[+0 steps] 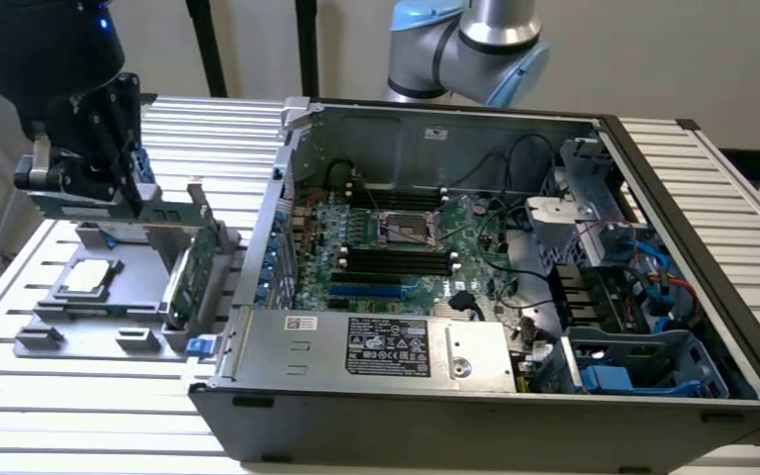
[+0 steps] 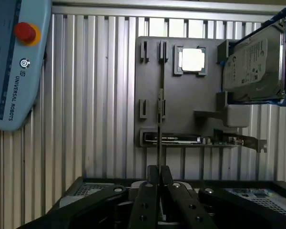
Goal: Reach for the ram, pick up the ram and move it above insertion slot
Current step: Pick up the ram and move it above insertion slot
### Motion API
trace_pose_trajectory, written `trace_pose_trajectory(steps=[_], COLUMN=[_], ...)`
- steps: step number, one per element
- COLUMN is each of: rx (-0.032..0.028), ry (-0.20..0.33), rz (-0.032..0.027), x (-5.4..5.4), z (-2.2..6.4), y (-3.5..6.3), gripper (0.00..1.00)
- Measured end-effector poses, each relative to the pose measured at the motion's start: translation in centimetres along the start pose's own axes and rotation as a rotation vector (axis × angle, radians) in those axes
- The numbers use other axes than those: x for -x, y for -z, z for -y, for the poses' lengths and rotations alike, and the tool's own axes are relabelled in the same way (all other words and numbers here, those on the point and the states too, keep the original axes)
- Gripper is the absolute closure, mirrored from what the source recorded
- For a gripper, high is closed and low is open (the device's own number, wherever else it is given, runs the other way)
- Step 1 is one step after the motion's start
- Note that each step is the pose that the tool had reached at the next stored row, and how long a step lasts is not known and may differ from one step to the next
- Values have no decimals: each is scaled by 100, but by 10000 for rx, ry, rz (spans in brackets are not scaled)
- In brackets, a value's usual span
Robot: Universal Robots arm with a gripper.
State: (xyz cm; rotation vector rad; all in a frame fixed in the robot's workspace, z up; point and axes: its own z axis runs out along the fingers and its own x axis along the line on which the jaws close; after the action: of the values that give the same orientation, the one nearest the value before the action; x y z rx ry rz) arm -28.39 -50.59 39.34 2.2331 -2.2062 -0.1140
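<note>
My gripper (image 2: 158, 174) is pinched shut on the ram (image 2: 159, 119), a thin stick seen edge-on. I hold it by its near end, above the grey tray (image 2: 181, 124). It looks light, stiff and easy to crack.

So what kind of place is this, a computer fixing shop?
Probably a robot lab or workshop bench set up for putting computers together. An open computer case sits on a slatted metal table, a grey holder keeps spare parts like a hard drive, and a robot's control tablet lies nearby.
</note>
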Motion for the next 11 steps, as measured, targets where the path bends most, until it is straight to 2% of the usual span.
trace_pose_trajectory(steps=[7,11], rx=[-3,-4], ry=[18,27], rz=[331,494], x=[-3,-5], z=[317,496], y=[21,31], gripper=[86,86])
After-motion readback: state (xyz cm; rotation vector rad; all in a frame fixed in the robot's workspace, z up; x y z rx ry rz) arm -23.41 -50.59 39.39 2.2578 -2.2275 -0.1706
